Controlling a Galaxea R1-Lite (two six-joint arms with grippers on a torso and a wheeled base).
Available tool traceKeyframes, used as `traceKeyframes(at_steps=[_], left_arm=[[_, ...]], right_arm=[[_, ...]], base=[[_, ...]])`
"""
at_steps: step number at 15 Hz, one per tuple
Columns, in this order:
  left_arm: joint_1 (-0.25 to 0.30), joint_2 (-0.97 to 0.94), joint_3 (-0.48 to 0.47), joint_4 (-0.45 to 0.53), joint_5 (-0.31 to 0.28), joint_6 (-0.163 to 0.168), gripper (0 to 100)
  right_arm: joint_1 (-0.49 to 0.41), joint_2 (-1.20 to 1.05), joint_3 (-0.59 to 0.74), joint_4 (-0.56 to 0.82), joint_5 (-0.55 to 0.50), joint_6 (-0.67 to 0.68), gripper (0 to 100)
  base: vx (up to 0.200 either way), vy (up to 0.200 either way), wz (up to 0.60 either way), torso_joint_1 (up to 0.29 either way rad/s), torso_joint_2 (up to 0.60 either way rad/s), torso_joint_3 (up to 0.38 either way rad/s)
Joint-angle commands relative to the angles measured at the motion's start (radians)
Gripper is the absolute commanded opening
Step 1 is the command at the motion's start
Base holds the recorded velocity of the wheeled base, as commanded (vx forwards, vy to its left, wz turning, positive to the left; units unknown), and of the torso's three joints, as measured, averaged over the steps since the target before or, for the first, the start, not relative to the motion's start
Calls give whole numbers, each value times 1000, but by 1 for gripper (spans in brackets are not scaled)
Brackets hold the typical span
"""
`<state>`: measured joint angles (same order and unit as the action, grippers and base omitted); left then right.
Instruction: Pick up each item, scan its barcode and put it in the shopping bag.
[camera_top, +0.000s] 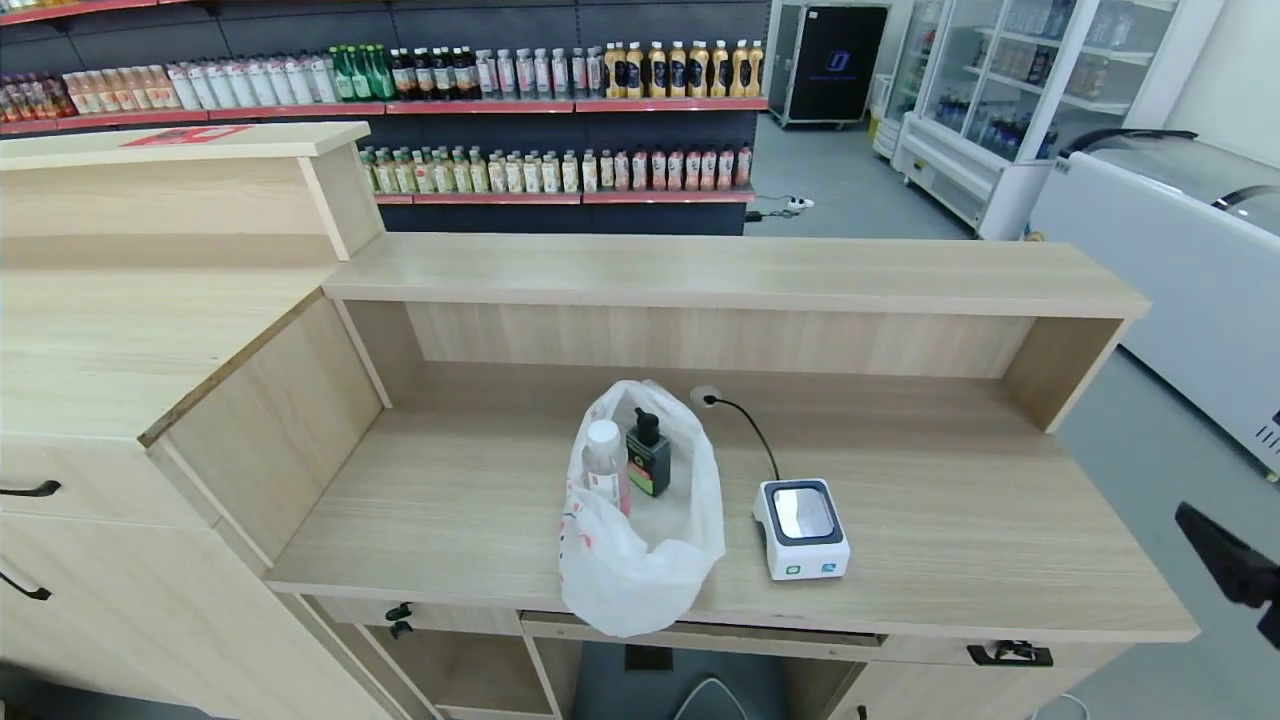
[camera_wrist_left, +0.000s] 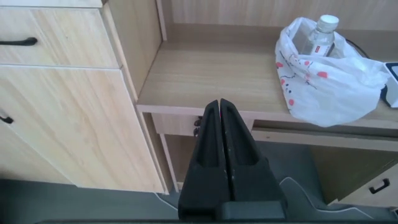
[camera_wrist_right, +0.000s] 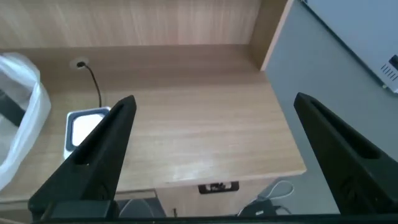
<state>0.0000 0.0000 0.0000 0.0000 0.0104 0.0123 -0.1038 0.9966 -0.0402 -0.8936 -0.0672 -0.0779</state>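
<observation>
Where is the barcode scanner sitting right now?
In the head view, the barcode scanner sits on the wooden counter, just right of the shopping bag and near the front edge. Its black cable runs back toward the counter's rear.

A pale wooden counter (camera_top: 950, 500) carries a white plastic bag (camera_top: 640, 560) at the middle of its front edge, slightly overhanging it. A scanner (camera_top: 800, 525) sits just beside the bag at 3 o'clock. Its black cable (camera_top: 752, 430) runs toward 11 o'clock into a counter hole (camera_top: 706, 397).
</observation>
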Motion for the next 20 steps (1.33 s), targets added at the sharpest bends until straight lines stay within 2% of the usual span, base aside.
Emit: traceKeyframes(at_steps=[1,5,8,11,20], left_arm=[[0,0,0,0,0,0,0],[0,0,0,0,0,0,0],[0,0,0,0,0,0,0],[0,0,0,0,0,0,0],[0,0,0,0,0,0,0]], right_arm=[[58,-319,40,252,1,36,100],[81,-727,40,644,1,70,100],[81,-937,40,794,0,87,100],[111,-992,40,806,1,90,100],[111,-994,40,806,-5,105,100]], base=[[0,0,0,0,0,0],[0,0,0,0,0,0],[0,0,0,0,0,0],[0,0,0,0,0,0],[0,0,0,0,0,0]])
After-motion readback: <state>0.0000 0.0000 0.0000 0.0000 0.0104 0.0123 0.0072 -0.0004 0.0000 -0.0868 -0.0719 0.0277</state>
